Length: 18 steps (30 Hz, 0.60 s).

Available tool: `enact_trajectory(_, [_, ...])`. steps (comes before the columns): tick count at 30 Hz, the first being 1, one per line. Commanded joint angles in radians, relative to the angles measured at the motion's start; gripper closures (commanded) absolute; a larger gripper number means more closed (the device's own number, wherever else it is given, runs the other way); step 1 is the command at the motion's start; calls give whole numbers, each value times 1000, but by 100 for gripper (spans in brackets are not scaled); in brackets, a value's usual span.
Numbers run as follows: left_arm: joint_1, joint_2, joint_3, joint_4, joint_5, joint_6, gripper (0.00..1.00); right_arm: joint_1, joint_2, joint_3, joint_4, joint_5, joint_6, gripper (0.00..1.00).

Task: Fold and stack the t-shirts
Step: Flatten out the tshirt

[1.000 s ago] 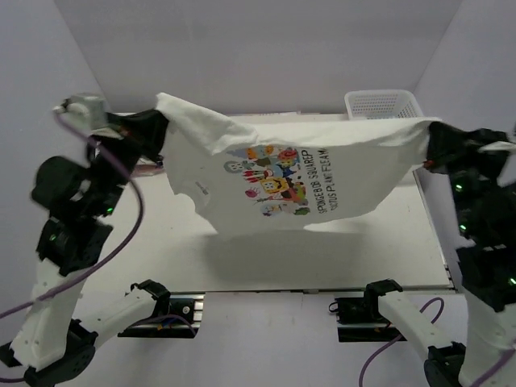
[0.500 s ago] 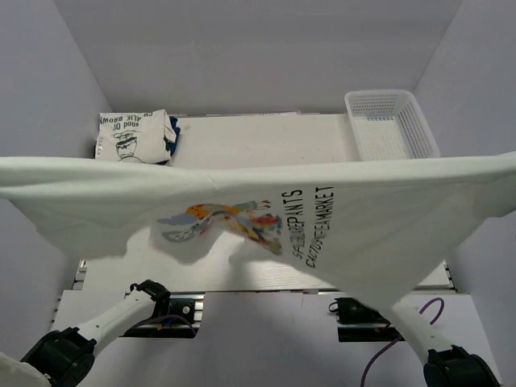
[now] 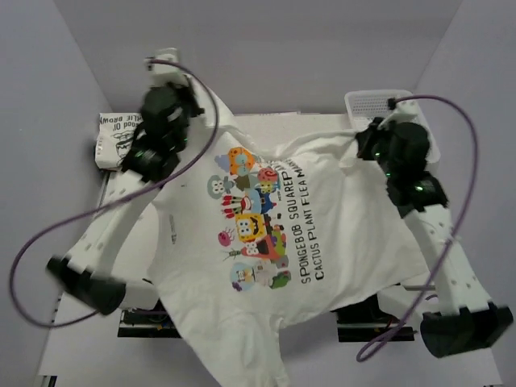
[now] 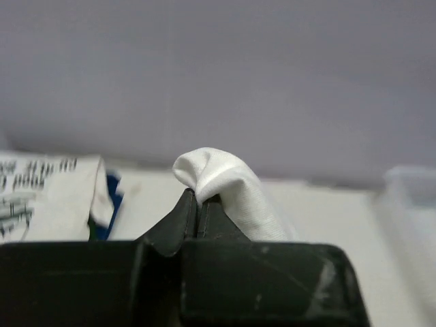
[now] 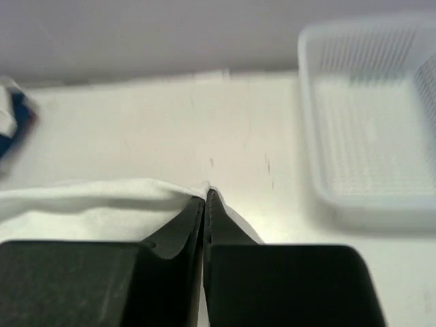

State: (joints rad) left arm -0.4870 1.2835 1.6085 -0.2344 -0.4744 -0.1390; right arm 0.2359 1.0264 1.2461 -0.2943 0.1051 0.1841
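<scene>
The t-shirt with the colourful cartoon print point(image 3: 266, 218) is held spread print-up in the air above the table, its lower part hanging over the near edge. My left gripper point(image 3: 193, 121) is shut on its far left corner, seen as a bunch of white cloth point(image 4: 218, 177) sticking out above the closed fingertips point(image 4: 197, 199). My right gripper point(image 3: 368, 147) is shut on the far right corner, where the cloth edge point(image 5: 102, 197) meets its tips point(image 5: 206, 194). The second t-shirt point(image 3: 121, 137), with black line print, sits folded at the back left point(image 4: 34, 197).
A white mesh basket point(image 3: 395, 101) stands at the back right, just beyond my right gripper point(image 5: 368, 129). Something blue point(image 4: 109, 197) lies beside the folded tee. Purple cables loop from both arms. The grey walls close in on the back and both sides.
The printed tee was held stretched in the air, swept up close to the camera, and is now still in the air, spread out over the table. Both arms have reached toward the far side, still gripping its corners.
</scene>
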Motion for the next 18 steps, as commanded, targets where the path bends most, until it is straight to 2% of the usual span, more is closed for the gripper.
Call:
enact_trajectory(1, [82,221,-73,29,-126,-49,100,0,78,-187,240,-2,57,100])
enact_trajectory(4, [169,423,-39,40,-66,-105,100,-1,239,-218,309,-5,80,99])
enact_trajectory(5, [183,564,-10,15,-50,-115,95,-3,391,-179,313,-11,87,89])
enact_trajectory(6, [192,633,76,-11,-29,-125,59,-1,444,-151,299,-39,87,62])
enact_trajectory(7, [205,696,132,-34,-1,-125,37,-3,498,-123,296,-35,84,50])
enact_trajectory(8, [205,753,181,-51,11,-125,12,-1,637,-90,220,-33,83,41])
enact_trajectory(9, [205,845,291,-99,48,-125,0,-1,674,32,161,-16,81,16])
enact_trajectory(10, [214,876,338,-120,71,-125,0,2,729,62,140,-15,66,10])
enact_trajectory(13, [214,893,389,-111,109,-122,0,0,770,127,95,-4,63,10])
enact_trajectory(17, [185,796,253,-86,157,-109,0,2,733,70,124,-36,46,10])
enact_trajectory(18, [185,772,223,-104,172,-138,0,6,724,49,124,-92,43,10])
